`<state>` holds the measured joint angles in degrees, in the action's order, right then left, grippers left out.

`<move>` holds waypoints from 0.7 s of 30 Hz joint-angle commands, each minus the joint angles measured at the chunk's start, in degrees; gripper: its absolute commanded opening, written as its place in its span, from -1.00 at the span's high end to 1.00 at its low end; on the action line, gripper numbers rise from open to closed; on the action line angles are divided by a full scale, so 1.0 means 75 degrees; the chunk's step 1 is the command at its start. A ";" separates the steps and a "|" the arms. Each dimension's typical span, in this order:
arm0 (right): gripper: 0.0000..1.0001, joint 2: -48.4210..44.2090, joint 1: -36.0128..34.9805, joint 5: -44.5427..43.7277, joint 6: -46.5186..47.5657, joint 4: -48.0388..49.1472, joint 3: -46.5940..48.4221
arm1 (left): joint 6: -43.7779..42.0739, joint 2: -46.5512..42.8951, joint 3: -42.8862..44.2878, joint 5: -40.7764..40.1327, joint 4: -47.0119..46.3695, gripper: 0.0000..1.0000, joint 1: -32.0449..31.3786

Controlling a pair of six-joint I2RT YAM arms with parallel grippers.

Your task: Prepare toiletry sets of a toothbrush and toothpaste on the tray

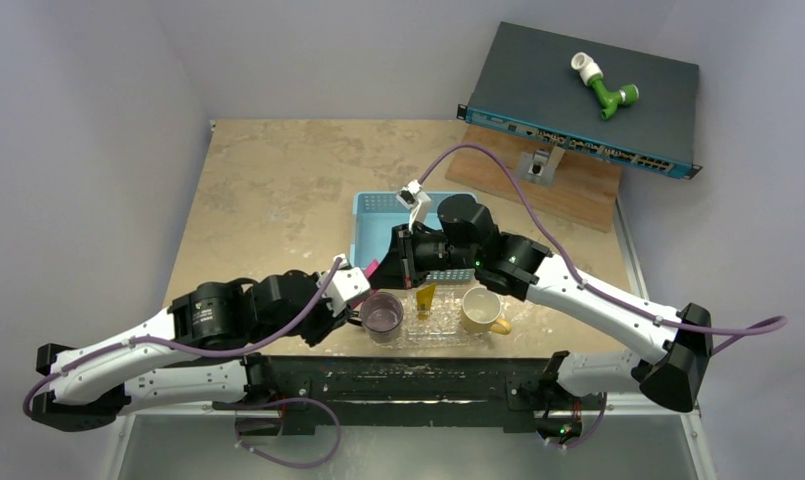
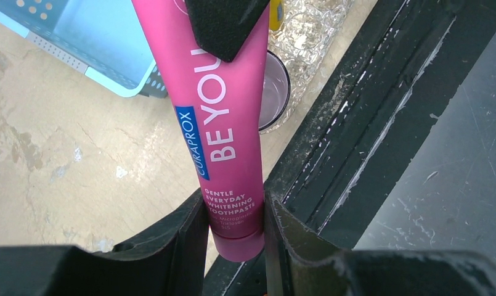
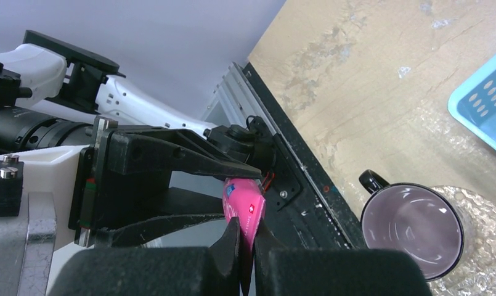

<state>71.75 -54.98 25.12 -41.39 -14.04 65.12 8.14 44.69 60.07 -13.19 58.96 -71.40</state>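
Top external view. The table [image 1: 268, 180] bears a light-blue basket [image 1: 378, 215]. The right arm covers most of its interior, so its contents cannot be determined. Nearer the arm bases lies the clear tray [image 1: 446, 328]. On it stand a purple mug [image 1: 383, 315], the yellow toothpaste [image 1: 425, 298] and a cream mug [image 1: 481, 310], the tube between the two mugs. The pink toothpaste [image 1: 372, 268] is off the tray, held in the air just beyond the purple mug. It sits between the left gripper [image 1: 358, 285] and the right gripper [image 1: 393, 265], which hold it by opposite ends. At the far right corner, a network switch [image 1: 578, 100] rests on a wooden board [image 1: 578, 190] and carries a green-and-white pipe fitting [image 1: 603, 88].

Left wrist view. The left gripper is clenched on the cap end of the pink toothpaste, one finger on either side of the tube. A dark finger pad [image 2: 223, 24] of the right gripper lies over the tube's far end. Behind the tube, the basket's corner is visible at upper left. Part of the purple mug's rim shows at the tube's right, with the glittery tray beyond it.

Right wrist view. The right gripper is pinched fully shut on the flat crimped end of the pink toothpaste. The left gripper's fingers clasp the same tube from the other side. The purple mug stands on the tray at lower right. Its interior shows only its own wall and floor.
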 commanded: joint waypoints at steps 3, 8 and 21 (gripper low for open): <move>1.00 -0.0338 -0.0023 -0.0043 0.0286 0.0194 -0.0085 | 0.0095 -0.0386 -0.0072 -0.0113 -0.0679 0.17 -0.0031; 1.00 -0.0663 -0.0029 -0.0565 0.0479 -0.0119 -0.0073 | 0.0113 -0.0639 -0.0088 -0.0062 -0.0859 -0.19 -0.0031; 1.00 -0.1514 -0.0029 -0.1893 0.2016 -0.3029 0.1015 | 0.0429 -0.1138 0.0058 -0.0288 -0.1260 -0.73 0.0293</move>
<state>63.53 -55.07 15.59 -31.88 -28.67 67.13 10.02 37.85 59.33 -13.85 53.21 -71.16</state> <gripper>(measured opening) 0.027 0.855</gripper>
